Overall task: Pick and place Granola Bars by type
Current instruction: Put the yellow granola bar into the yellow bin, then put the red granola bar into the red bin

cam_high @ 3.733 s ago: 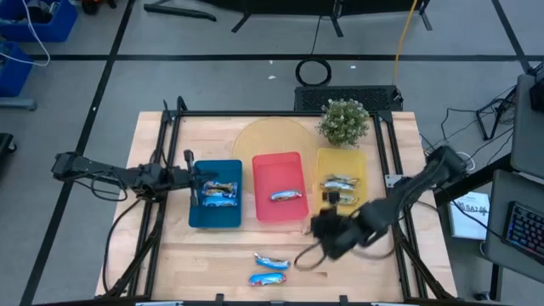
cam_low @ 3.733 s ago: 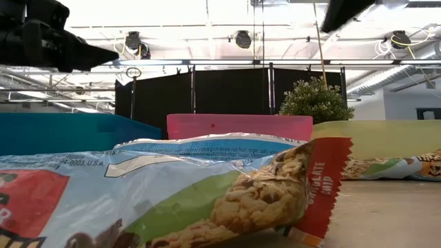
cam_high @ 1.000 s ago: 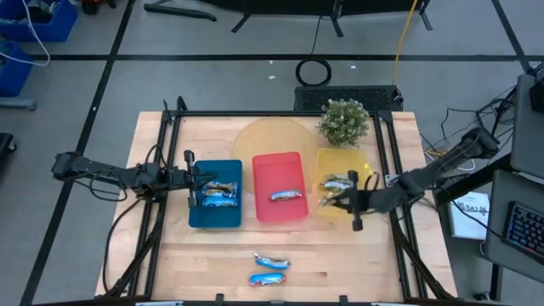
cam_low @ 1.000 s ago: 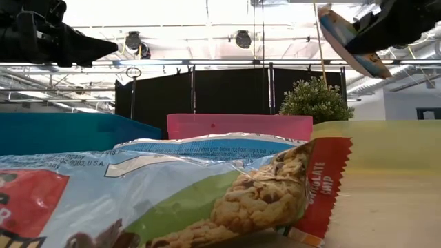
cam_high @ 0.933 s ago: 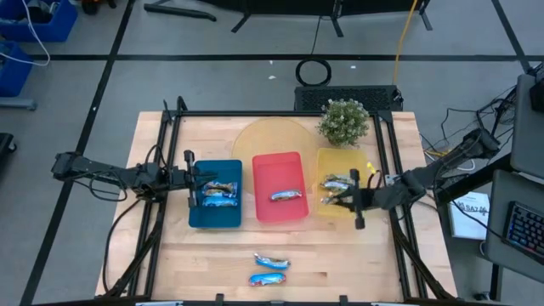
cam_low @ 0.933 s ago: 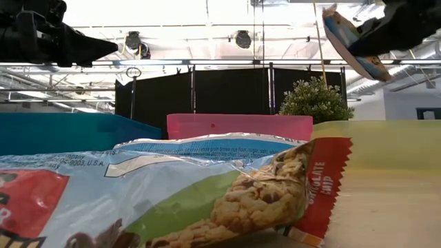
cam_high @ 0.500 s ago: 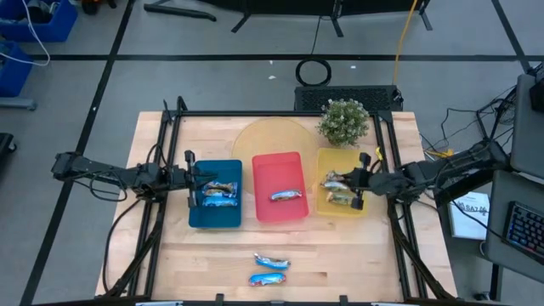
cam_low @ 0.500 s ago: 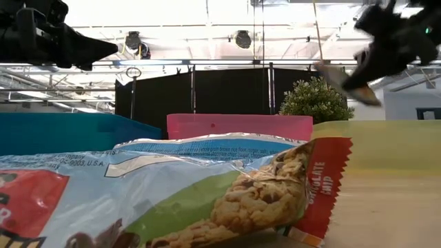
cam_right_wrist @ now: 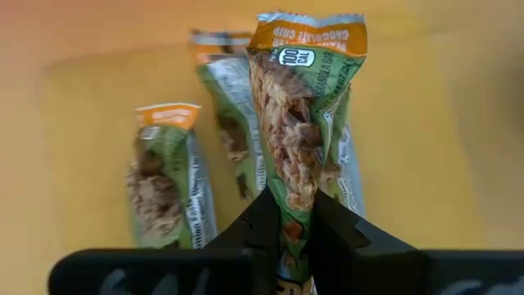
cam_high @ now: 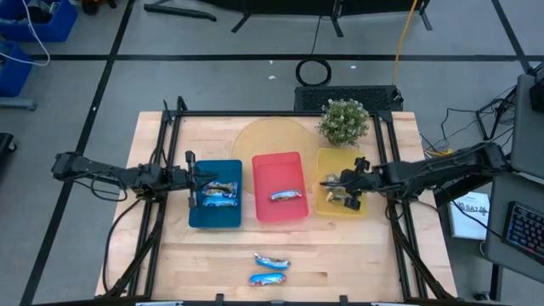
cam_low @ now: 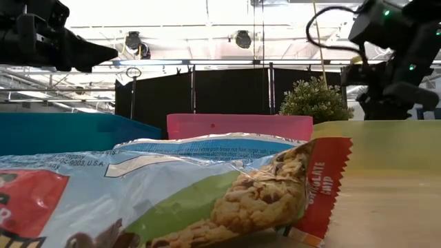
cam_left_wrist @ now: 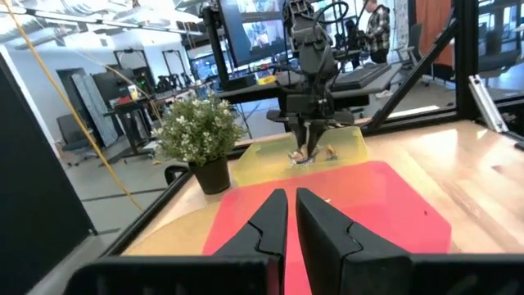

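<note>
Over the yellow tray (cam_high: 330, 206) at the high view's right-centre, the right gripper (cam_high: 346, 189) pinches a green granola bar (cam_right_wrist: 307, 123) above three matching bars, so releasing comes next, while the left gripper (cam_high: 192, 180), jaws nearly closed and empty, waits over the blue tray (cam_high: 214, 217).

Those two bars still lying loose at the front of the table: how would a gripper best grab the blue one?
The blue-wrapped bar lies flat, lengthwise across the table, apart from the other loose bar. Probably best to come straight down and pinch across its narrow middle, one finger on each long edge; the crimped ends look too thin.
</note>
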Robot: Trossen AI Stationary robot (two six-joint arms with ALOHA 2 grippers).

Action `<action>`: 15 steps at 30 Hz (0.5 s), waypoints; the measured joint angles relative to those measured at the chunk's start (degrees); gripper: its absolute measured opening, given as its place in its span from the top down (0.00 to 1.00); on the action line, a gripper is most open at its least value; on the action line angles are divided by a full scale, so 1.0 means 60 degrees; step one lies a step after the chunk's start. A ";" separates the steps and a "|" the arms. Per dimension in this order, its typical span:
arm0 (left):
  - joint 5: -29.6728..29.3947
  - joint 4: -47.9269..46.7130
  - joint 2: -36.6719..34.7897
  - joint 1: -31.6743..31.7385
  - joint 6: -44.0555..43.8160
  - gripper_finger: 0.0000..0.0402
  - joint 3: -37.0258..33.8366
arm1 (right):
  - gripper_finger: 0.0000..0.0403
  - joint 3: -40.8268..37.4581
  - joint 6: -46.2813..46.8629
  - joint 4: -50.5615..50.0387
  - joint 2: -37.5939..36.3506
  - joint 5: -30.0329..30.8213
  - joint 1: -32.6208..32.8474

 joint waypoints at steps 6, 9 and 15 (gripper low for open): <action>-0.0004 -0.0126 0.0000 -0.0001 0.0077 0.91 0.0000 | 0.77 0.0015 0.0205 0.0049 0.0257 -0.0479 -0.0301; -0.0004 -0.0129 0.0000 0.0000 0.0028 0.91 0.0000 | 0.67 0.0121 0.0188 -0.0119 0.0261 -0.0748 -0.0340; -0.0004 -0.0121 0.0000 0.0000 -0.0002 0.91 0.0000 | 0.55 0.1366 0.0017 -0.1025 0.0163 -0.0736 -0.0330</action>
